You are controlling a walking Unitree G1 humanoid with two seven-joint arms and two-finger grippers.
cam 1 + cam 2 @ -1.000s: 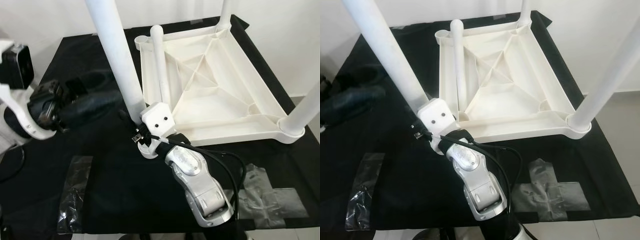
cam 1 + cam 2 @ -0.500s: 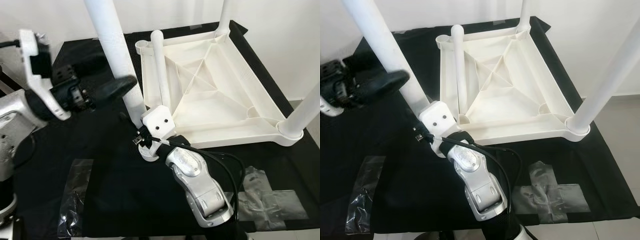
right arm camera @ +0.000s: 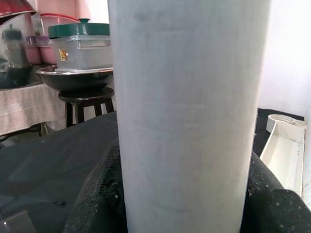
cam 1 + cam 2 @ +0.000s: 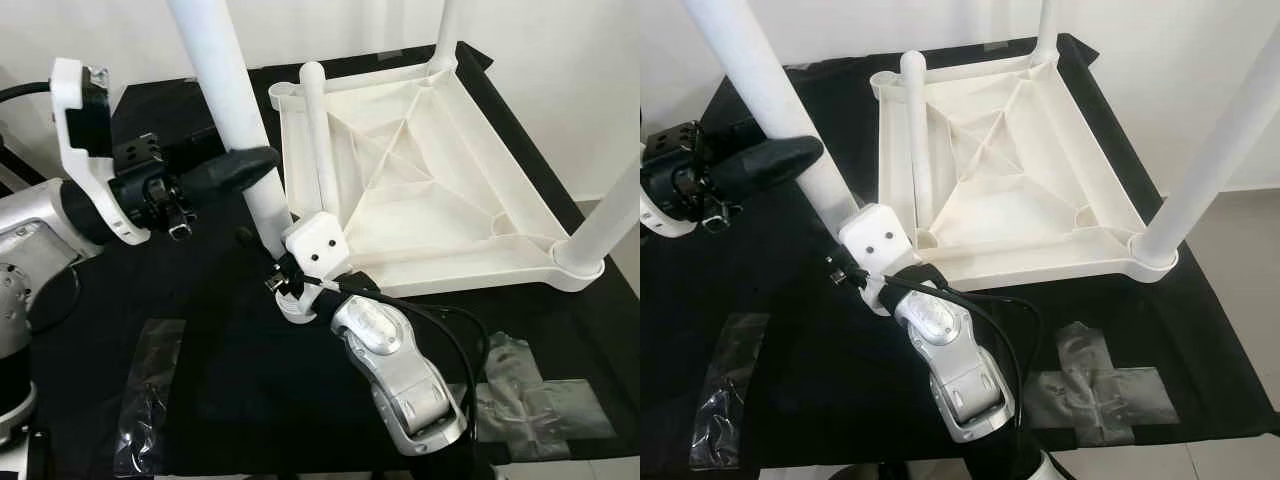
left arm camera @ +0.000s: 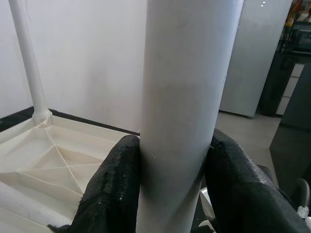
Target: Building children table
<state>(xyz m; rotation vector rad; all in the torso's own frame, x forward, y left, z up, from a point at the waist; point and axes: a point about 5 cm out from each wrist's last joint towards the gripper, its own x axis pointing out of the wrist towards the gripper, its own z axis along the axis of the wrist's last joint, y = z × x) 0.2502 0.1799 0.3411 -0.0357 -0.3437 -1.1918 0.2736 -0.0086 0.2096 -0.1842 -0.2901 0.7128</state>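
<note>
My left gripper has swung in and now clamps the white table leg mid-shaft, arm reaching across horizontally. My right gripper grips the same leg lower down, beside the upturned tabletop.

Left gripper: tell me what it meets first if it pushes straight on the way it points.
The left gripper already has the white leg between its fingers, so the leg comes first. Beyond it lies the upturned tabletop.

black cloth, clear tape patches
</note>
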